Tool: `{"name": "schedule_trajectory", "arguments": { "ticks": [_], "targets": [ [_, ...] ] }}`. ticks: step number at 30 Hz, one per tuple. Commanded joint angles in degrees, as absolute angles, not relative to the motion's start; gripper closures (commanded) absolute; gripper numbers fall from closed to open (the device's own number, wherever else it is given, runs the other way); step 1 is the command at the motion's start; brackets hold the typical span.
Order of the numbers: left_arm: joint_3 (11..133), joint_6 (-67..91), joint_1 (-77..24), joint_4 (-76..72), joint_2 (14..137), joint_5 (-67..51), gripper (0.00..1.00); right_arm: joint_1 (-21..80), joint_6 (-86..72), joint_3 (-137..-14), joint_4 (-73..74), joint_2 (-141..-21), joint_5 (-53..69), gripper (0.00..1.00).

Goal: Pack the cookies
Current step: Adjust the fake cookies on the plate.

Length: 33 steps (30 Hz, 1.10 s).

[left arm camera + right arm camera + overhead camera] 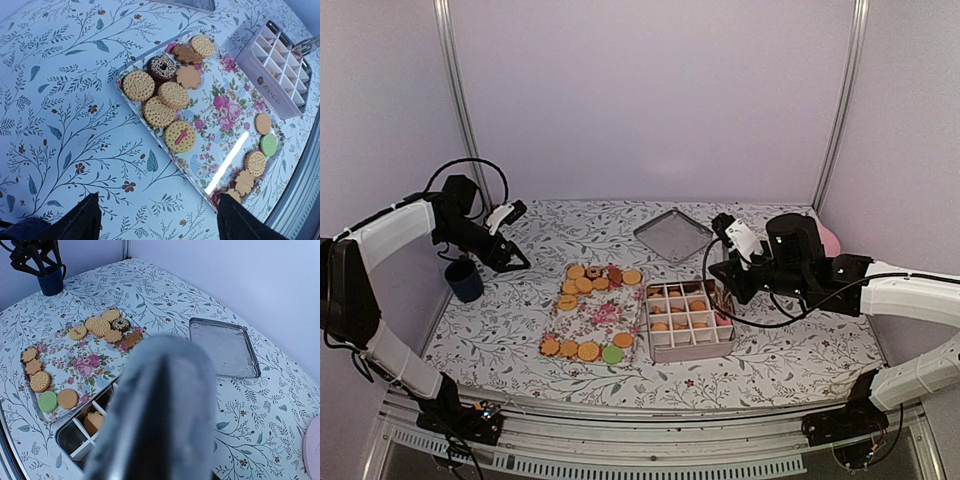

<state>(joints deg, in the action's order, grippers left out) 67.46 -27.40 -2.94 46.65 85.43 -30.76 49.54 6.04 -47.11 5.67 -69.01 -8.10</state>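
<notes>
Cookies (590, 280) lie in two clusters on a floral tray (605, 318), among them a green one (269, 145) and a dark brown one (161, 66). Right of the tray stands a divided box (690, 345) with orange cookies (92, 422) in several cells. My left gripper (515, 262) hangs open and empty above the tablecloth left of the tray; its dark fingertips (85, 217) frame bare cloth. My right gripper (725, 290) hovers over the box's far right corner, holding metal tongs (165, 410), which blur the right wrist view and hide the fingers.
A dark blue cup (466, 281) stands at the far left, under the left arm. A shallow metal lid (672, 237) lies behind the box. A pink plate (830, 240) sits at the right edge behind the right arm.
</notes>
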Motion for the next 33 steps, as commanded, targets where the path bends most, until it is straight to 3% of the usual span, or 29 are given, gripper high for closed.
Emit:
{"name": "schedule_trajectory", "arguments": {
  "ticks": [1, 10, 15, 33],
  "targets": [
    [68.13, -27.60, -2.70, 47.07, 84.74, -30.83, 0.19, 48.57, 5.96, -50.98, 4.56, -68.91, -7.38, 0.72],
    [67.28, -27.90, -2.70, 46.67, 83.91, -30.85, 0.19, 48.09, 4.71, -49.90, 4.99, -66.72, -7.71, 0.71],
    [66.93, -27.95, -2.67, 46.66, 83.57, -30.76, 0.19, 48.14, 4.10, -49.61, 6.23, -66.17, -7.66, 0.79],
    [66.16, -28.69, -2.70, 46.32, 83.10, -30.06, 0.19, 48.10, 1.34, -46.83, 6.53, -67.57, -7.40, 0.89]
  ]
}}
